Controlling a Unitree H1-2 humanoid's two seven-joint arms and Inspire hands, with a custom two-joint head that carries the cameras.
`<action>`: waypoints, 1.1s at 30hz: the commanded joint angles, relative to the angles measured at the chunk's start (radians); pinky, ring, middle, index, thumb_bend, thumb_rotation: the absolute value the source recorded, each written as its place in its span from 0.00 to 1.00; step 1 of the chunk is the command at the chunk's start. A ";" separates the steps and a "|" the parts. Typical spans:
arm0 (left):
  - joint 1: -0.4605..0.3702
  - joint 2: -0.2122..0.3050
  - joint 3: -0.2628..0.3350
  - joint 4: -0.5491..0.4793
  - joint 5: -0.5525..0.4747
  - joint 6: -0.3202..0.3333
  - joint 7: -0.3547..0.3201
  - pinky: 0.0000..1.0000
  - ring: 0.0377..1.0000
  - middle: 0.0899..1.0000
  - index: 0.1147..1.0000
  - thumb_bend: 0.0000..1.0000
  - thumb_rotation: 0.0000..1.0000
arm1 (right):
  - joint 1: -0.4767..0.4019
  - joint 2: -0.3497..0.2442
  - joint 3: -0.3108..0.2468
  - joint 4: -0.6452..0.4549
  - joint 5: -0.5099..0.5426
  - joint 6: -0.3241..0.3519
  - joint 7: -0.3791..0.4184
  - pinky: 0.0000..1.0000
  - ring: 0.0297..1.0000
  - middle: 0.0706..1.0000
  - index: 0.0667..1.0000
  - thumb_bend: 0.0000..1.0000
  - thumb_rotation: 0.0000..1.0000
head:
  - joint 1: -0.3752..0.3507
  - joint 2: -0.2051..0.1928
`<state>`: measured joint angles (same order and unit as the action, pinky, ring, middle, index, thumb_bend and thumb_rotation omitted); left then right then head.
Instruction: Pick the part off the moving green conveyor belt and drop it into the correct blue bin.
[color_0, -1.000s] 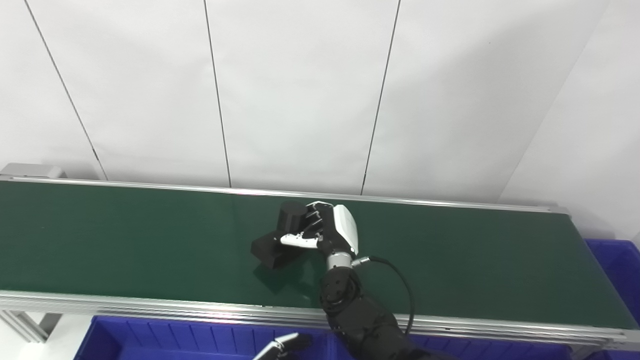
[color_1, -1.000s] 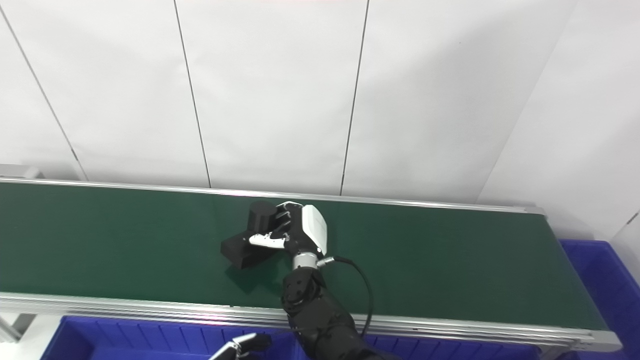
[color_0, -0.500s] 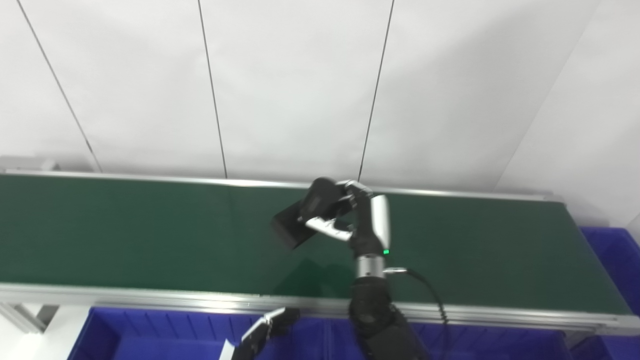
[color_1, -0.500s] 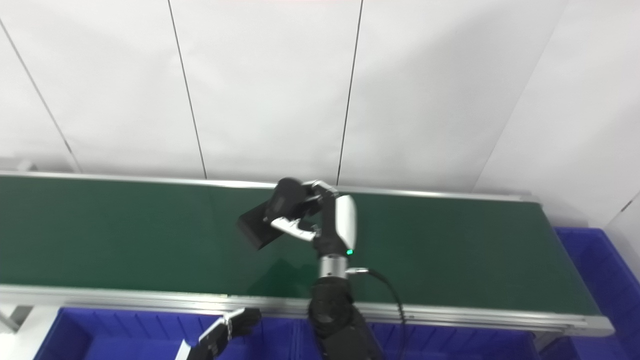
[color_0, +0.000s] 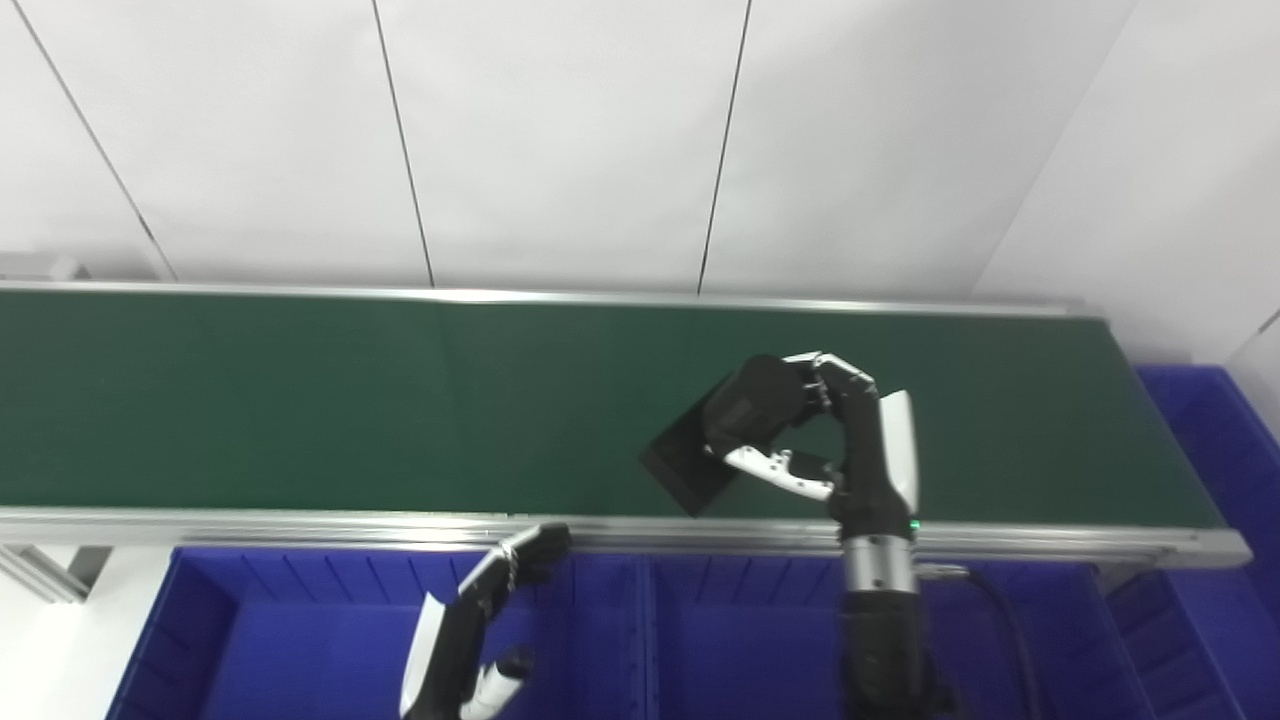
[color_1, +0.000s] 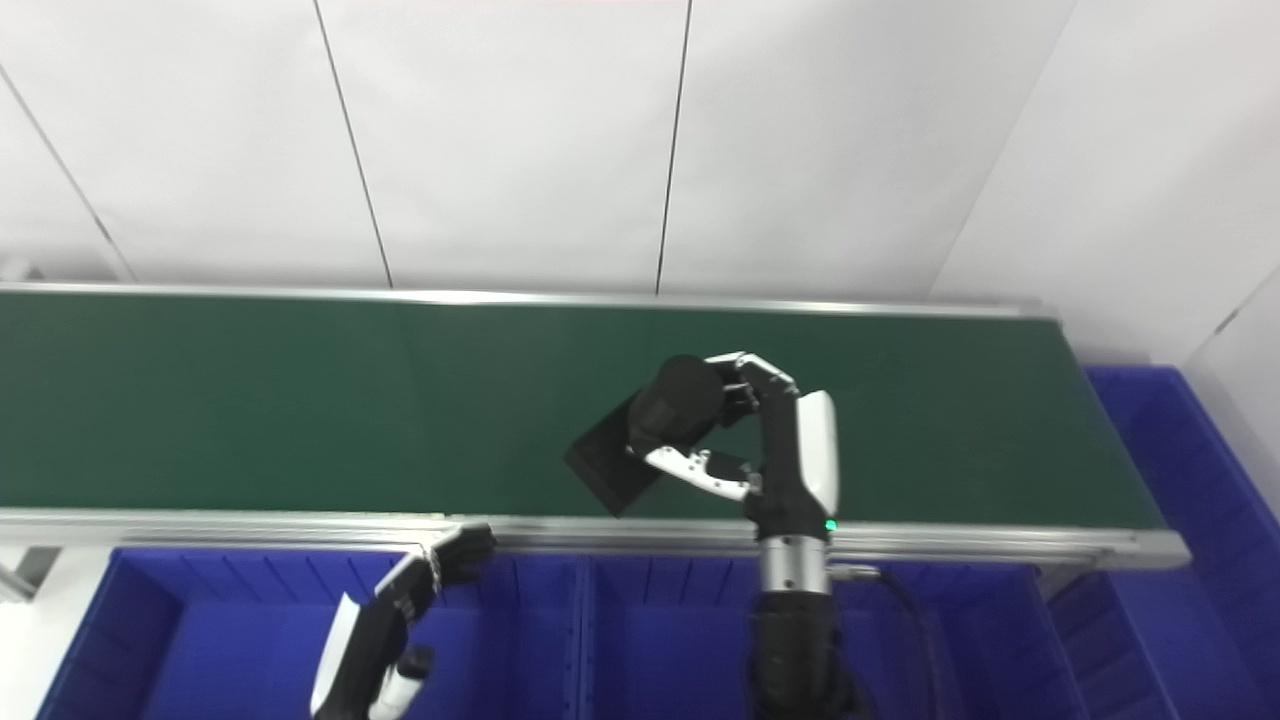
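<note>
The green conveyor belt (color_0: 300, 400) runs across the whole width, its metal rail along the near edge, and behind it stands a white panelled wall (color_0: 560, 140). Below the rail sit the blue bins (color_0: 740, 640), side by side with a divider between them, and another blue bin (color_0: 1215, 440) lies past the belt's right end. The right hand (color_0: 850, 440) rises on its upright forearm in front of the belt, its fingers (color_0: 840, 375) curled over the top of the black part (color_0: 720, 440) and the thumb pressed under it, so the part is gripped between them. The part hangs to the left of those fingers, tilted, its blocky lower end lowest; it appears to be lifted clear of the belt, though the angle makes this hard to confirm. The left hand (color_0: 470, 630) is low over the left bin, well apart from the part, its fingers (color_0: 525, 555) stretched up toward the rail, loosely spread and holding nothing.
</note>
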<state>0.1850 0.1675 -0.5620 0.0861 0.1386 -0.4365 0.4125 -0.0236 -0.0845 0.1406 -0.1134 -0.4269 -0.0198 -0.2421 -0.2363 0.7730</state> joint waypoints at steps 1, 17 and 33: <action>-0.006 -0.012 0.012 -0.033 0.007 -0.033 -0.023 0.75 0.78 0.76 0.75 0.87 1.00 | 0.014 -0.024 -0.012 -0.094 0.006 0.057 0.066 0.25 0.43 0.48 0.43 0.51 0.00 | 0.001 0.003; 0.026 -0.069 0.106 -0.064 0.048 -0.033 -0.116 0.78 0.81 0.78 0.78 0.79 1.00 | 0.131 -0.136 0.033 -0.214 -0.141 0.335 0.350 0.15 0.34 0.45 0.45 0.52 0.00 | 0.015 0.037; 0.039 -0.080 0.149 -0.073 0.041 -0.033 -0.159 0.78 0.80 0.77 0.77 0.77 1.00 | 0.034 -0.190 0.253 0.038 -0.454 0.336 0.427 0.33 0.35 0.43 0.53 0.51 0.00 | 0.000 0.038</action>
<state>0.2277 0.0928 -0.4147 0.0507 0.1697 -0.4365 0.2604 0.0359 -0.2564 0.3873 -0.0715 -0.8598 0.3339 0.1878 -0.2362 0.8099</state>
